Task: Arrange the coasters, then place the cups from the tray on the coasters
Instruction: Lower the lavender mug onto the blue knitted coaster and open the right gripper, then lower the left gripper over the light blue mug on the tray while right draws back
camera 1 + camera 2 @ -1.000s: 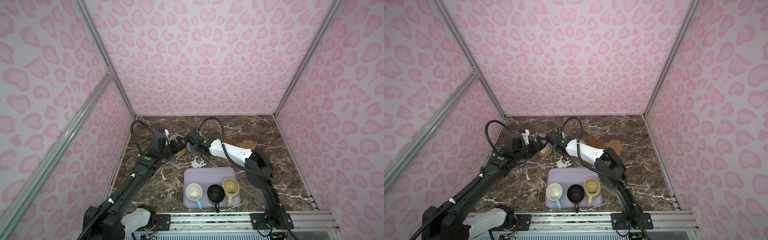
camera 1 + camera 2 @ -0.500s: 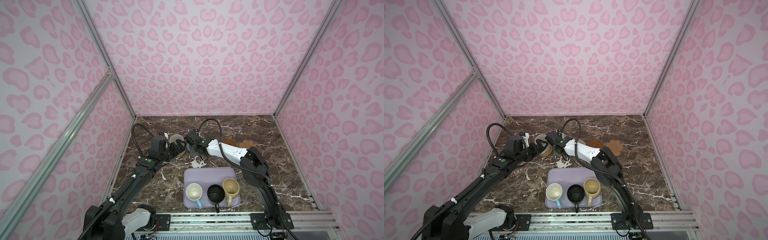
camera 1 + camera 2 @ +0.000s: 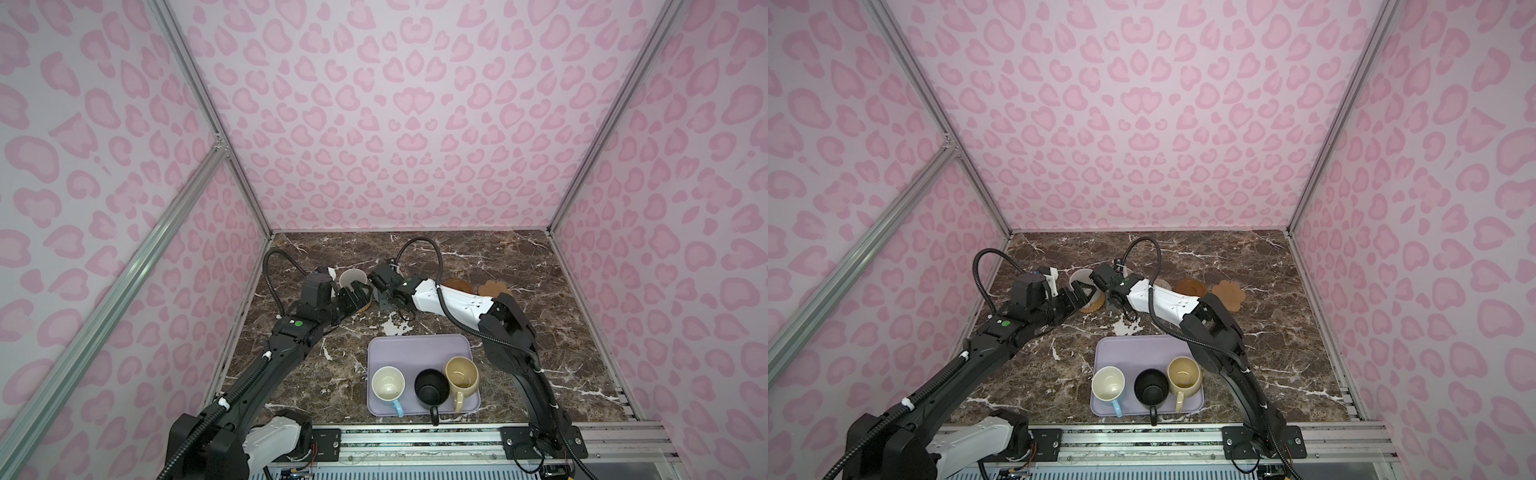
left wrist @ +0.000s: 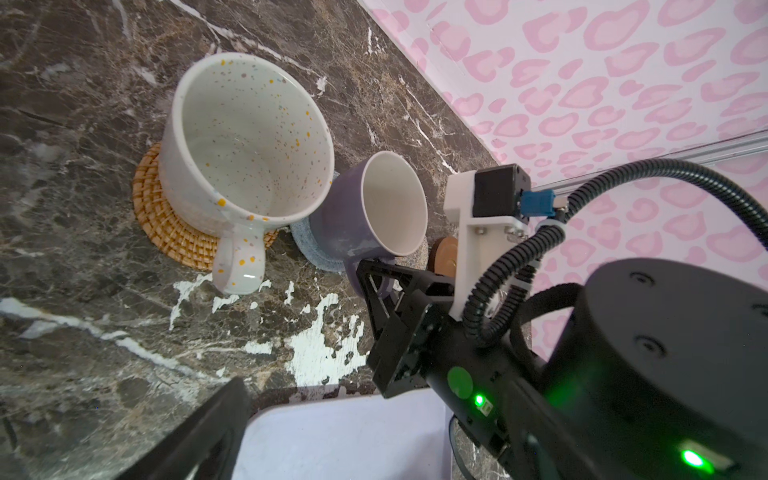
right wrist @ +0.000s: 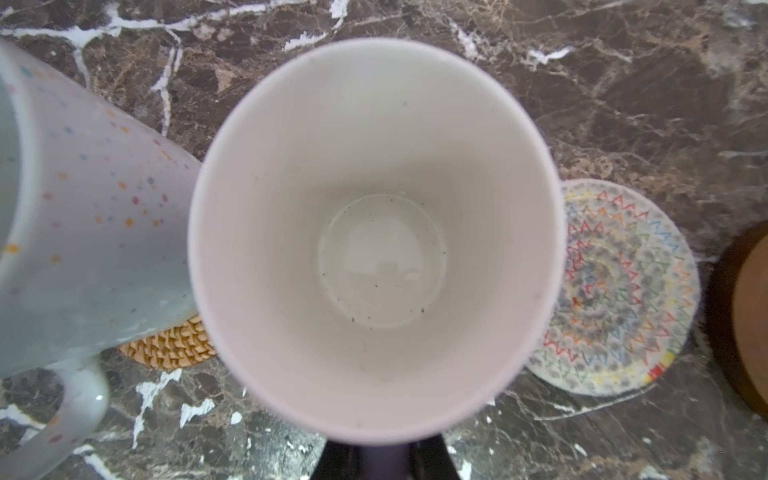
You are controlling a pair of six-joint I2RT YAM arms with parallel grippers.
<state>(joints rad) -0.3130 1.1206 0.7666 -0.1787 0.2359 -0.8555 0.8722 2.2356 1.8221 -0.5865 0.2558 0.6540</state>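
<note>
We find the speckled white mug (image 4: 245, 141) on the orange woven coaster (image 4: 166, 224), the lavender mug (image 4: 345, 220) on the grey-blue coaster (image 4: 309, 251), three mugs (image 3: 432, 386) on the tray (image 3: 415, 349).

Three mugs (image 3: 430, 388) in a row on tray (image 3: 415, 349), behind it left mug (image 3: 351, 277) and right mug (image 4: 376, 208) on coasters (image 4: 166, 224)

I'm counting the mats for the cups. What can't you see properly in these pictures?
- Grey-blue coaster: right wrist view, wholly under the lavender mug; left wrist view shows only its edge.
- Brown wooden coaster: right wrist view, cut by the picture's edge.
- Cream coaster: in a top view, mostly behind the right arm.
</note>
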